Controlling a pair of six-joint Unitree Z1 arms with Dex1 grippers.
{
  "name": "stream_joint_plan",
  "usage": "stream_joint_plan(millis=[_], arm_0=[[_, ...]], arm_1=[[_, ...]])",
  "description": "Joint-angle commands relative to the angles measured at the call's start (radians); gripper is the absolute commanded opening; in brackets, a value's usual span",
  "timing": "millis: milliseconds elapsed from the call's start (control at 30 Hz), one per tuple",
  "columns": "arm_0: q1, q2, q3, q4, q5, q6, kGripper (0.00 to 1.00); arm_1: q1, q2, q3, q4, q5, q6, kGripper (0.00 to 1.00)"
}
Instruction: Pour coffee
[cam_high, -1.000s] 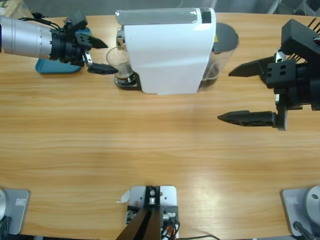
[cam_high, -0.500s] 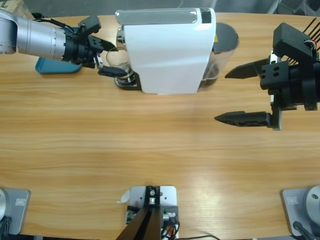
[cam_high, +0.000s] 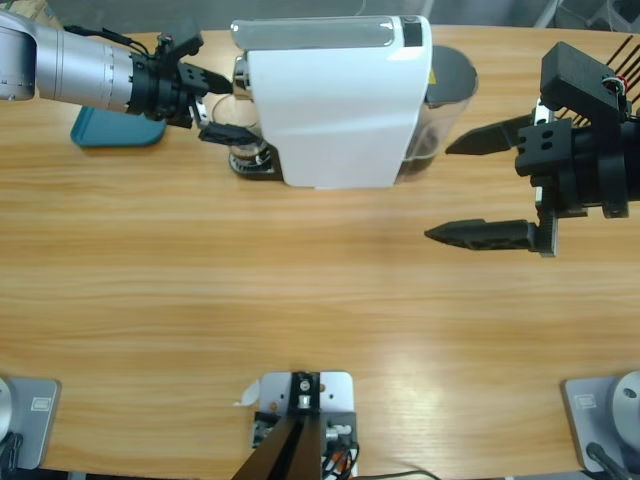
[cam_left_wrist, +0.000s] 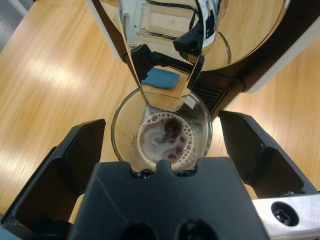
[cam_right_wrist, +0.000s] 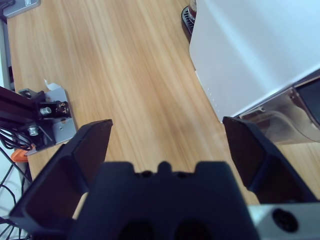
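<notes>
Bright, even light falls from above. The wooden table (cam_high: 300, 290) carries soft pale glare patches and only faint shadows. The coffee machine (cam_high: 335, 100) looks nearly washed out white; its chrome spout (cam_left_wrist: 167, 55) mirrors its surroundings sharply. Close-up jaws look slightly soft.

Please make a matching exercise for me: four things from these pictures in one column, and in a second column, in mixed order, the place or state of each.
Things:
1. glass tumbler
2. left gripper
3. right gripper
4. blue tray

Places or states:
A. jaws open over bare table, right of the coffee machine
B. flat on the table beneath the left arm
C. under the chrome spout, with foamy dark coffee at its bottom
D. jaws open on either side of the tumbler

Pairs: 1-C, 2-D, 3-A, 4-B
</notes>
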Motion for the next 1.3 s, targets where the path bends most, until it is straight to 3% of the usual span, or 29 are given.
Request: stream_joint_plan(millis=[33,333,1100,1300], arm_0=[[-0.006,0.050,0.000,-0.020,0.036,-0.023,0.991],[-0.005,0.043,0.000,-0.028,0.091,-0.015,0.991],[-0.007,0.088,-0.013,-0.049,0.021,-0.026,0.964],[-0.009,0.090,-0.014,-0.049,0.020,-0.026,0.742]], arm_1=[[-0.017,0.034,0.033,-0.009,0.019,-0.006,1.000],[-0.017,0.040,0.036,-0.012,0.024,-0.006,1.000],[-0.017,0.045,0.038,-0.016,0.025,-0.006,1.000],[-0.017,0.044,0.038,-0.016,0.025,-0.006,1.000]])
